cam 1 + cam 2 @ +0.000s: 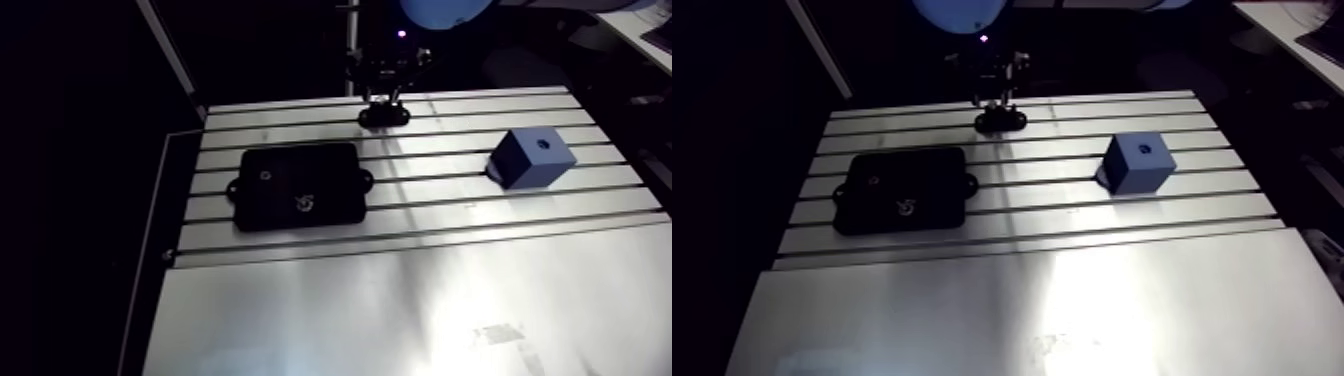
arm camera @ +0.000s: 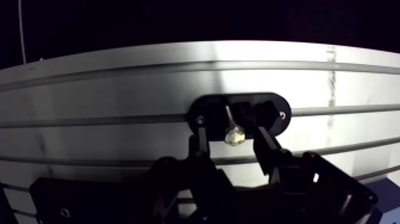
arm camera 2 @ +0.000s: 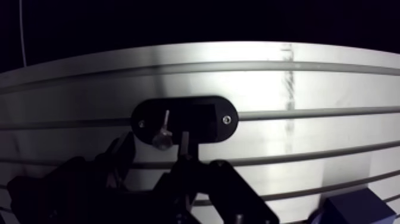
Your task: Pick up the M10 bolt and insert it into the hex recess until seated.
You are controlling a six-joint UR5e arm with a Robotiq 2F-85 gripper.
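Observation:
The M10 bolt (image 2: 233, 137) stands upright in a small black oval holder (image 2: 208, 110) at the far edge of the table, its shiny head up and its shank pointing down. In the wrist view my gripper (image 2: 231, 126) is low over the holder and open. Its fingers (image 2: 200, 142) stand on either side of the bolt head, with a gap showing on each side. A black flat plate (image 1: 300, 185) with two small marks on its top, one a pale ring (image 1: 305, 203), lies on the table's left half, well in front of the gripper (image 1: 384, 98).
A blue block (image 1: 531, 157) with a small hole in its top stands on the right of the slotted table (image 1: 430, 200). A smooth metal sheet (image 1: 400, 310) covers the near part. The table's far edge runs just behind the holder.

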